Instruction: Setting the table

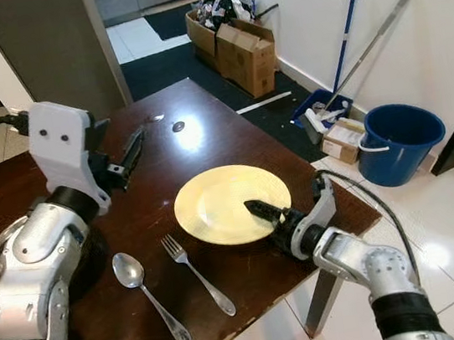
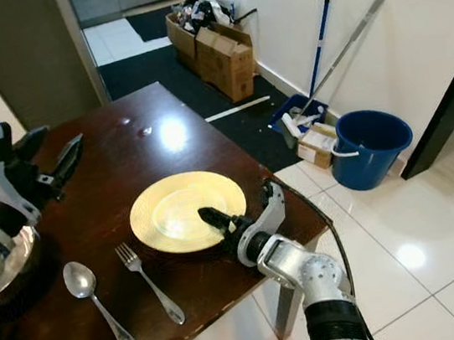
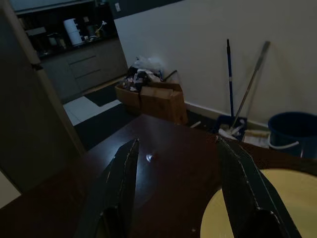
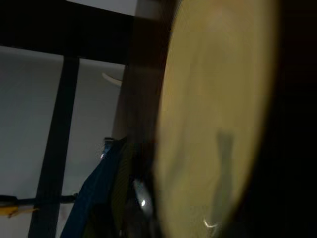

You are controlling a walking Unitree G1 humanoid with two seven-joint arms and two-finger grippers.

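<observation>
Yellow plate sits on the dark wood table, toward its right edge. Right gripper lies low over the plate's near-right rim, black finger tip reaching onto the plate surface. Only one finger is clearly made out from the head views; the other is hidden behind it or under the rim, so can't tell how far apart they are or whether the rim is actually pinched. Right wrist view is blurred & very close: a big yellow curve w/ a faint dark shadow on it, little else readable.

Left gripper hovers above the table's left-rear part, apart from everything; in the left wrist view its two fingers are spread wide w/ nothing between them, plate edge showing just past one.

Fork & spoon lie side by side on the table, left of the plate, near front edge, not touching.

Beyond the table: blue bucket, cardboard boxes, mop handles leaning on the wall.
</observation>
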